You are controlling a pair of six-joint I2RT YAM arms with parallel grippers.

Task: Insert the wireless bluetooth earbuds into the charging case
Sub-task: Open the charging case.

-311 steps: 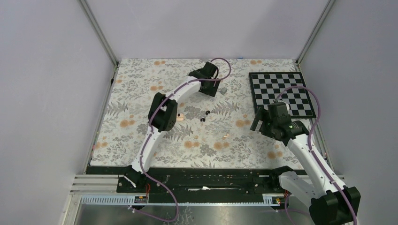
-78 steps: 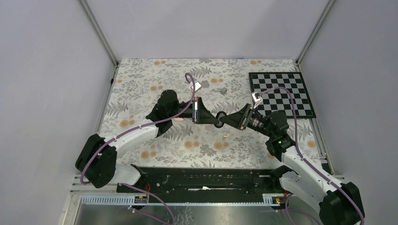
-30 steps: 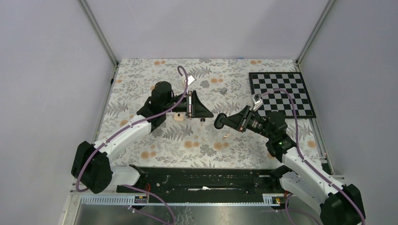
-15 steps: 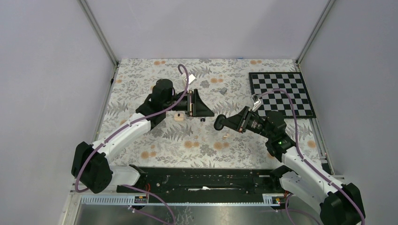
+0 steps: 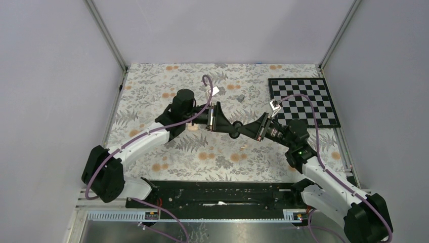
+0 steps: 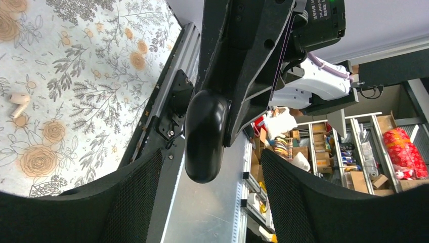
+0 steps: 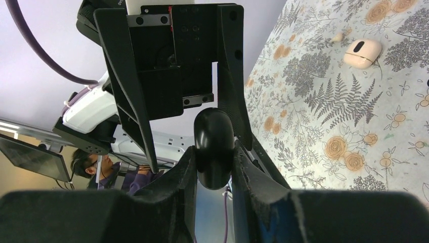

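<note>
The right gripper is clamped on the black case, one finger pressing each long side, and holds it in the air above the flowered cloth, to the left of the checkerboard and slightly nearer the arm bases. The left gripper faces it head-on with its fingers spread wide; the case sits in the gap between them and touches neither pad. This is the change: half a second ago the left gripper stood drawn back, farther from the checkerboard and clear of the case, and it now straddles the free end of the case. The case appears closed, though no lid seam can be made out, so the likely step in hand is a two-handed hold or lid opening, which must come before either earbud can be seated. The black earbuds cannot be made out in any view; they may lie under the left gripper. A beige case and a beige earbud lie on the cloth, farther from the checkerboard than the grippers, and a grey block lies just left of the checkerboard. No brand is readable on the black case. Small white print on the right arm housing is too fine to read.
</note>
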